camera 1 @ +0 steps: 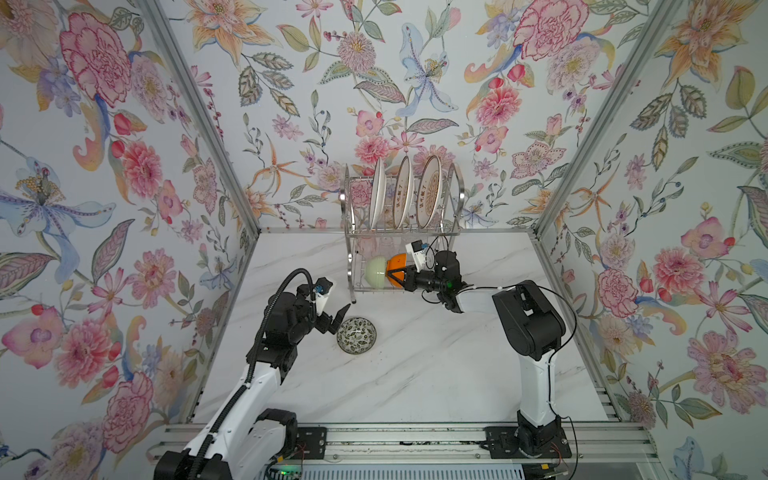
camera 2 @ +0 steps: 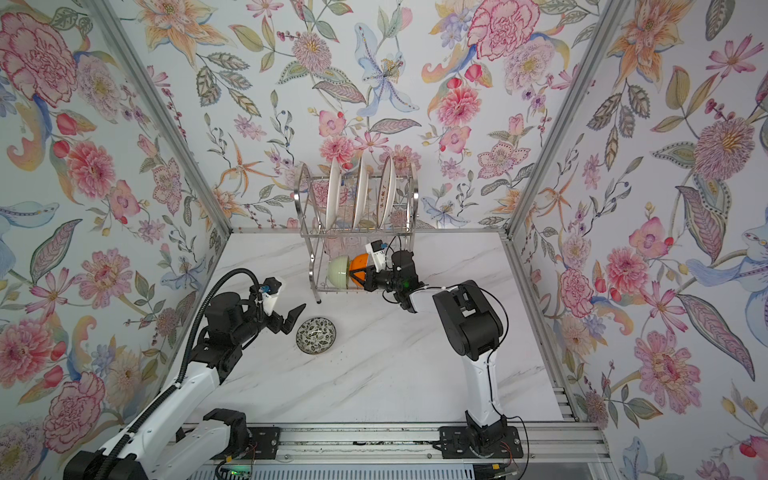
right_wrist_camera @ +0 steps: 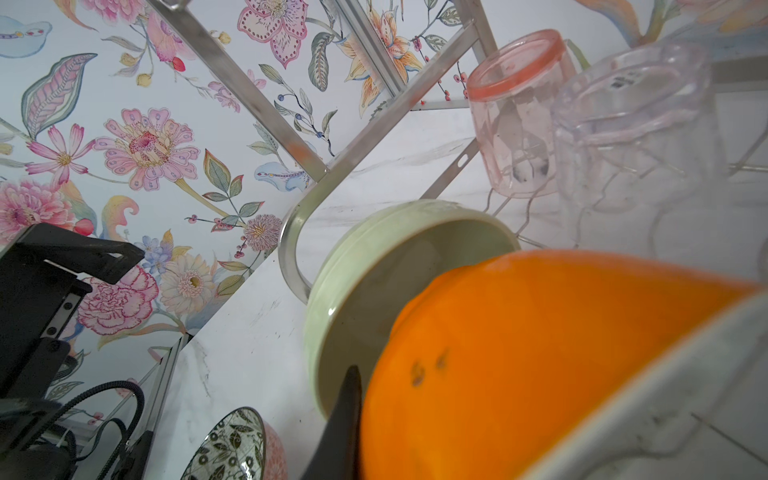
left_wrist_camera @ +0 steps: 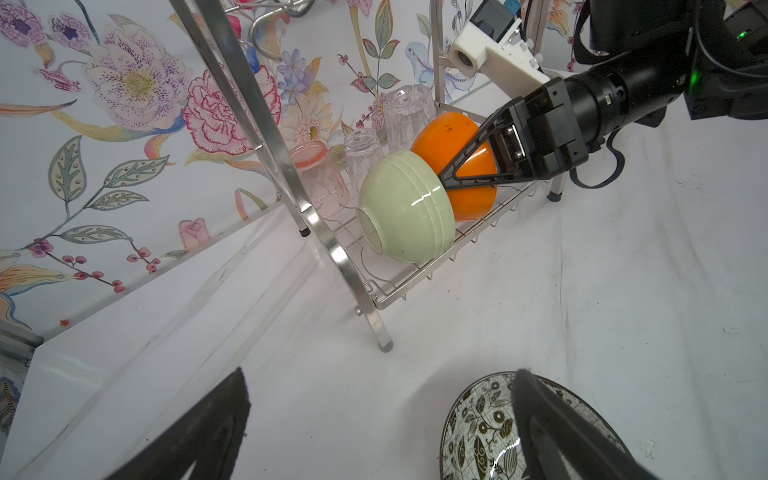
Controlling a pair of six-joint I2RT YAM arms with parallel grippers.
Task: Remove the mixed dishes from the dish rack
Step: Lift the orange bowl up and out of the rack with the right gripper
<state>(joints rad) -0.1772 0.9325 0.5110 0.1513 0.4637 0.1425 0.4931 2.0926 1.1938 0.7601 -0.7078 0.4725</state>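
The left gripper (camera 1: pixel 338 319) is held well above the table (camera 1: pixel 415 374), jaws spread as wide as they go and empty. The patterned bowl (camera 1: pixel 356 336) stands upright below and beside its fingertips, and one finger crosses the bowl's rim in the left wrist view. That placing suggests a bowl already unloaded and released.

Beyond this gripper and to its right stands the dish rack (camera 1: pixel 350 232). On the lower tier the green bowl (left_wrist_camera: pixel 405 208) lies on its side, its mouth turned toward the right gripper (left_wrist_camera: pixel 461 174). The orange bowl (left_wrist_camera: pixel 457 145) is tilted with its base tucked partly into that mouth.

The right gripper comes in level from the rack's open side, probably because the upper tier blocks a reach from above. Its jaws are nearly closed, pinching the orange bowl's wall near the rim. One finger lies along the outside; the inner one is hidden.

Past its fingertips, a pink cup (left_wrist_camera: pixel 320 178) and two clear cups (left_wrist_camera: pixel 363 153) stand upside down. Above it, three plates (camera 1: pixel 403 193) stand on edge in the top tier.
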